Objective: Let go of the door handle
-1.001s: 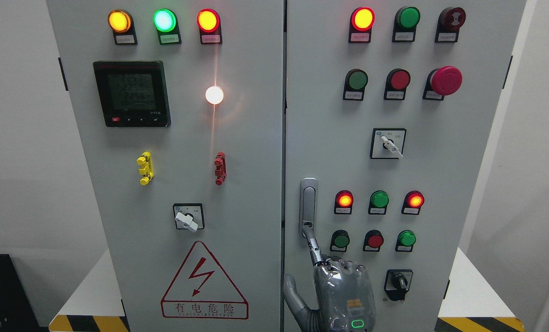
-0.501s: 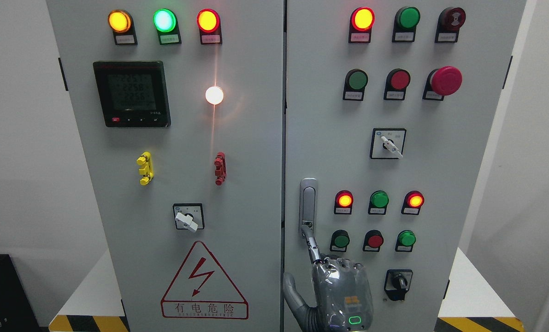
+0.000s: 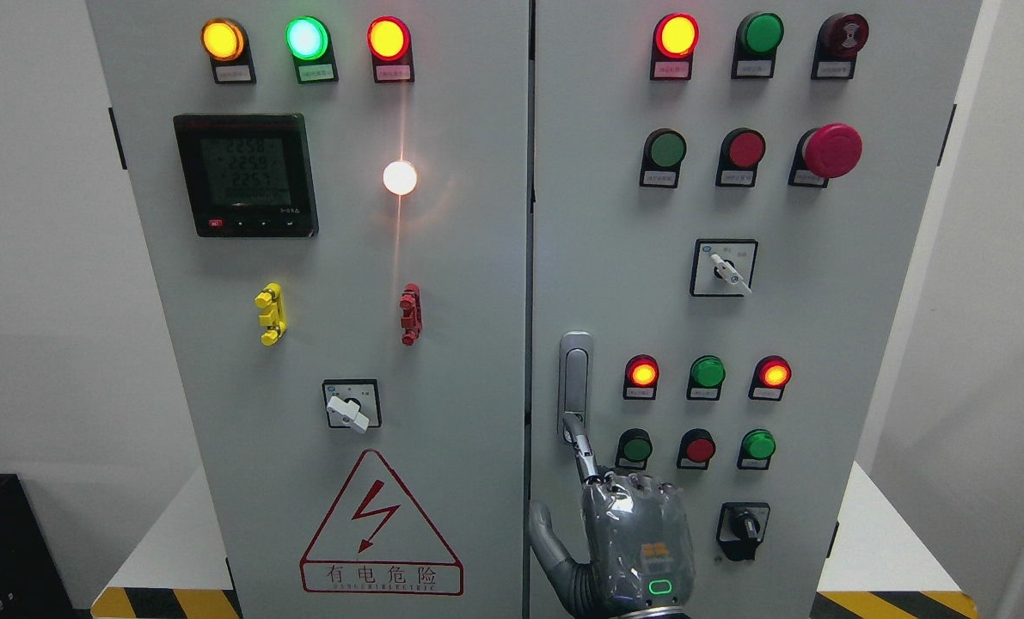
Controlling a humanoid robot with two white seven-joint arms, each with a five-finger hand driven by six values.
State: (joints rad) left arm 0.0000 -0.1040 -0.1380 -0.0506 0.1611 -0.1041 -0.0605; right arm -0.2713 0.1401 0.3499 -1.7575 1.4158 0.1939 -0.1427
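**At the cabinet's right door: one finger on the handle**

Below the door handle (image 3: 575, 383), in the head view, a hand (image 3: 636, 542) rose from the bottom edge, the robot's right hand. Its index finger (image 3: 582, 447) stretched up and touched the handle's lower end; the other fingers were curled, gripping nothing, the thumb out to the left. The handle stood upright on the grey cabinet (image 3: 512, 258), just right of the seam between the doors, left of the red indicator lamp (image 3: 641, 373).
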